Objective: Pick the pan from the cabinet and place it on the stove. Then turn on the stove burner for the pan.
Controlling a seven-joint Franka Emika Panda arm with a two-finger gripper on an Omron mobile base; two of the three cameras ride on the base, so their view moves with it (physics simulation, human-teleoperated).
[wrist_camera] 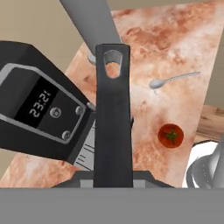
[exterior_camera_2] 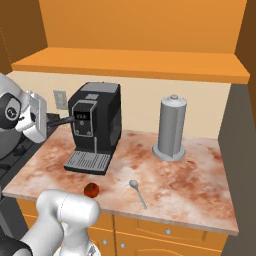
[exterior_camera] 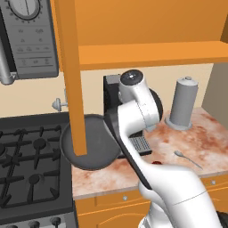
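Observation:
The dark grey pan hangs tilted over the left end of the counter and the stove's right edge, partly hidden by the cabinet's open door. My gripper is shut on the pan's long black handle. In the hand view that handle runs up from the fingers to its hanging hole. The black stove lies to the left of the pan, with a round burner cap and a row of knobs at its front. The orange cabinet is overhead.
A black coffee machine stands just behind the hand and the handle's end. A tall grey canister, a spoon and a tomato are on the marbled counter. A grey microwave hangs above the stove.

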